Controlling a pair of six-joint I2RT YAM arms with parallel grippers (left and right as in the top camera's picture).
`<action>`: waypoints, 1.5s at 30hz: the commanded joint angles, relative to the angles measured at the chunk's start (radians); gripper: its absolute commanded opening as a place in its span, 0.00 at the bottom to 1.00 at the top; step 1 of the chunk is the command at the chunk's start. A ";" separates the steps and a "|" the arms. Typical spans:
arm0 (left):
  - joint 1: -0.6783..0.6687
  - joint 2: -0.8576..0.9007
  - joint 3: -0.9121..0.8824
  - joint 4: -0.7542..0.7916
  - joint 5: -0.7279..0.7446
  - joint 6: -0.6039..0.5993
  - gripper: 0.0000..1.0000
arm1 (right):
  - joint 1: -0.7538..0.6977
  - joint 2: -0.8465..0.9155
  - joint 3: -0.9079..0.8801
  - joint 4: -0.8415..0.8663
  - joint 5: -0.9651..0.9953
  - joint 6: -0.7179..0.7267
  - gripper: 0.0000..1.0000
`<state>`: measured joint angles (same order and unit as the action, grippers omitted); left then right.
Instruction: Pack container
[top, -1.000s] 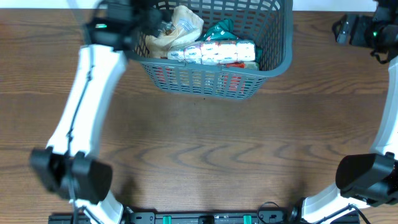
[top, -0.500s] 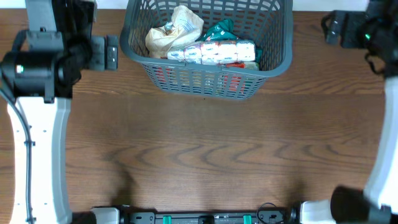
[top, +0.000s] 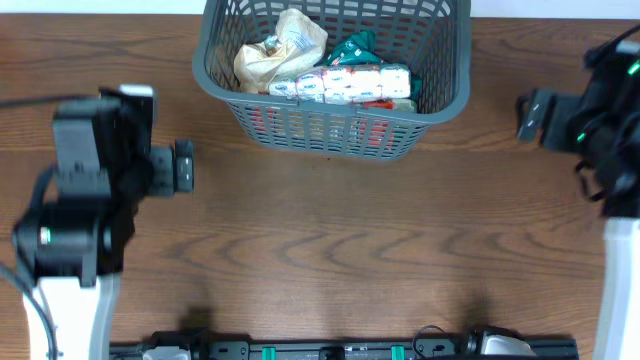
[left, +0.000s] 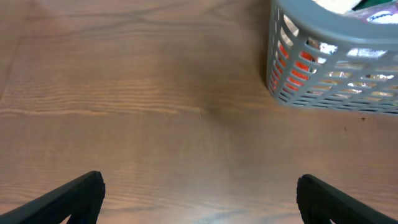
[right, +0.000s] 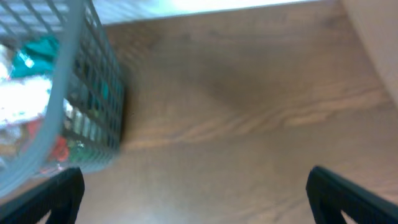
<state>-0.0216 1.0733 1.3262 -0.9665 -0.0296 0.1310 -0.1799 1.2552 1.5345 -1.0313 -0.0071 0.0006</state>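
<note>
**Filled container lies between two released grippers**

The container (top: 330, 128), a dark grey lattice basket, sits on the table (top: 330, 240) at its far edge, between the two grippers and farther out than both. From the left gripper (top: 183, 166) it is ahead and to the right, clearly apart. From the right gripper (top: 530, 115) it is ahead and to the left, also apart.

Inside it, a crumpled cream bag (top: 275, 50) lies on the side nearer the left gripper. A long white packet (top: 345, 82) stretches across the middle. A green packet (top: 352, 45) shows behind the white one, and a red packet (top: 375, 103) shows beneath it.

In the left wrist view, the left gripper (left: 200, 194) is spread wide with only bare table between its fingers (left: 74, 194). The container's rounded corner (left: 292, 43) is ahead and to the right, red showing through its slots.

The right wrist view is blurred. The right gripper (right: 196, 196) is likewise spread wide and holds nothing, with the container wall (right: 93, 106) ahead to its left.
</note>
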 joint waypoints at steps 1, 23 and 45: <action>0.002 -0.099 -0.102 0.037 0.002 -0.005 0.99 | 0.013 -0.150 -0.242 0.110 0.000 0.019 0.99; 0.003 -0.280 -0.388 0.164 -0.214 -0.025 0.98 | 0.062 -0.542 -0.831 0.129 -0.035 0.021 0.99; 0.003 -0.271 -0.388 0.161 -0.215 -0.024 0.99 | 0.123 -0.661 -0.831 0.106 -0.034 0.021 0.99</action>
<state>-0.0212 0.8009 0.9417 -0.8047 -0.2249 0.1234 -0.0944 0.6632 0.7082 -0.9237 -0.0334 0.0086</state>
